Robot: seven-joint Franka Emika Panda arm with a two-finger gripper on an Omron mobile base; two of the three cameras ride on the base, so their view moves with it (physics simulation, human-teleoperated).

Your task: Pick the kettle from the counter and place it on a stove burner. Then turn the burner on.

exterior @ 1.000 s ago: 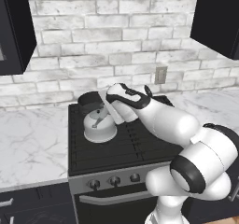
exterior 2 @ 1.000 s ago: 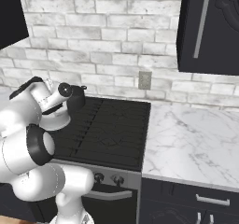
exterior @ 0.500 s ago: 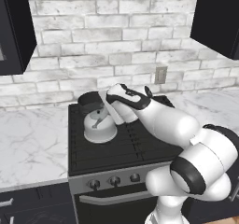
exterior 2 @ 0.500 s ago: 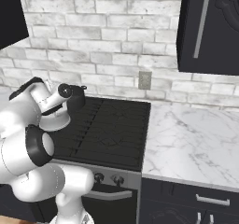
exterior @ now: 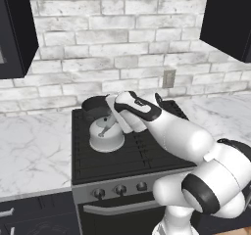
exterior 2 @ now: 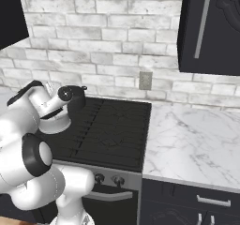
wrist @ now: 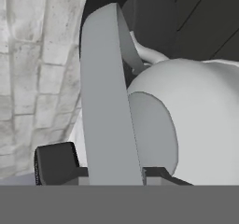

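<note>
The silver-white kettle is over the front-left stove burner of the black cooktop, on the grate or just above it; I cannot tell which. My gripper is shut on its grey slanted handle. In the hand view the handle runs up between my dark fingertips, and the kettle's shiny dome is at the right. From the right base view the kettle peeks out behind my arm. The white marble counter lies left of the stove.
A dark round pot stands on the rear-left burner right behind the kettle, also seen as a pot from the right. Small knobs line the silver front panel. More counter stretches right of the stove. The brick wall is close behind.
My hand and the kettle have sunk a little toward the grate; the grip has stayed the same.
</note>
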